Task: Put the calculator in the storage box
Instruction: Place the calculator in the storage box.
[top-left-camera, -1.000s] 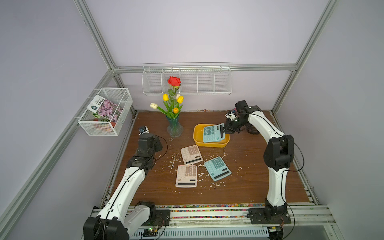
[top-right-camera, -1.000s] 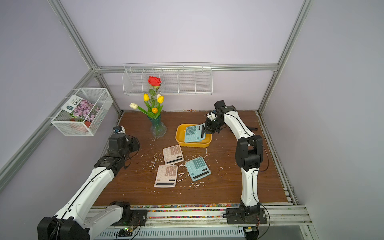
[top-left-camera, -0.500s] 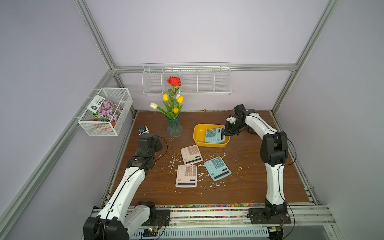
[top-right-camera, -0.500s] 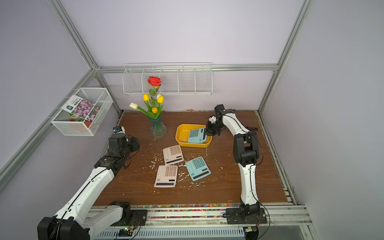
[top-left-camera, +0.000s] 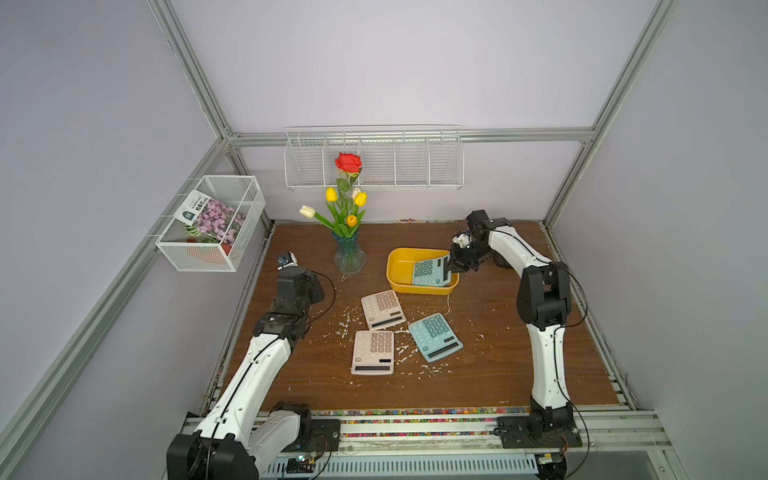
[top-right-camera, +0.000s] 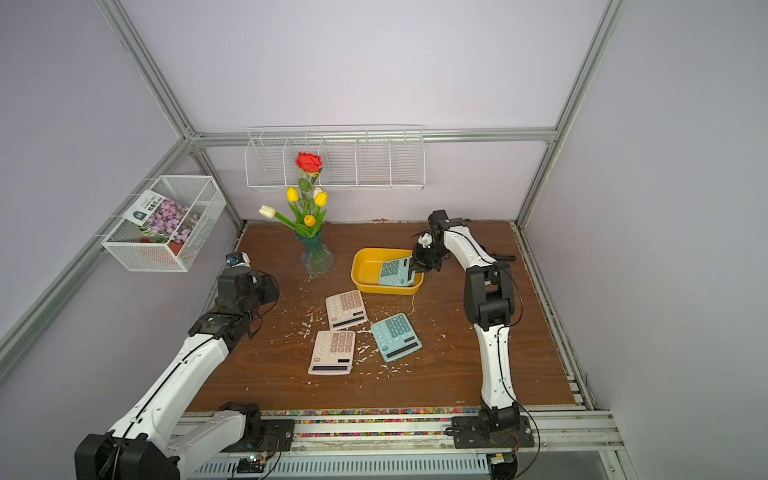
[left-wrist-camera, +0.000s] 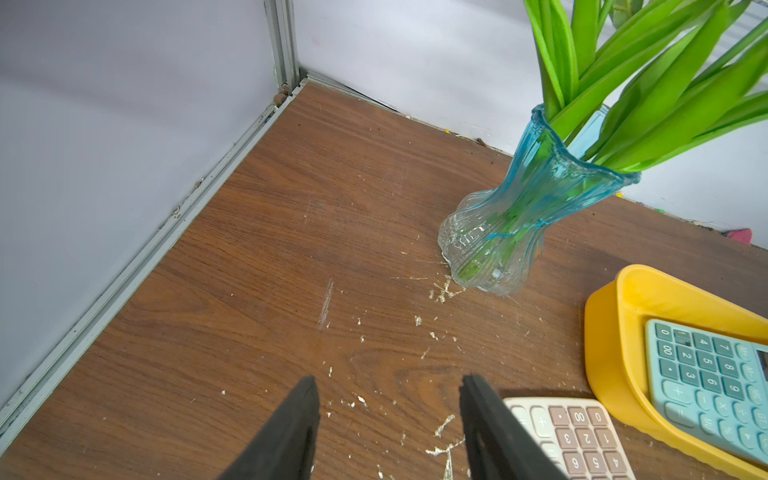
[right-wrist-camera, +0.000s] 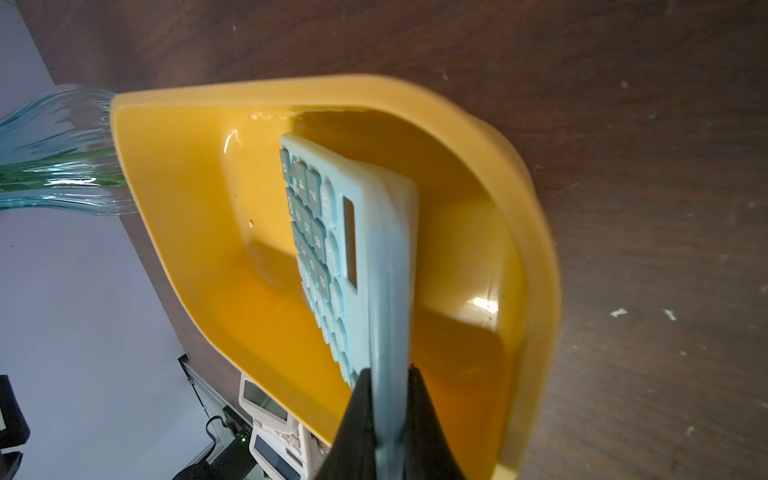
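We are seeing the pale blue plastic calculator (left-wrist-camera: 706, 374) and shallow yellow plastic tub (left-wrist-camera: 611, 332) running off the left wrist view's edge; the left pincer (left-wrist-camera: 390, 378) is partly covering a beige calculator (left-wrist-camera: 582, 432).

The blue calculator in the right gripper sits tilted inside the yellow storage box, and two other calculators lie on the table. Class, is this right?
No: in both top views three lie on the table: two beige calculators and one loose blue calculator. The rest stands.

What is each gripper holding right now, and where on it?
Right gripper pinches the blue calculator by its display-end edge, tilted in the storage box. Left gripper: open, empty.
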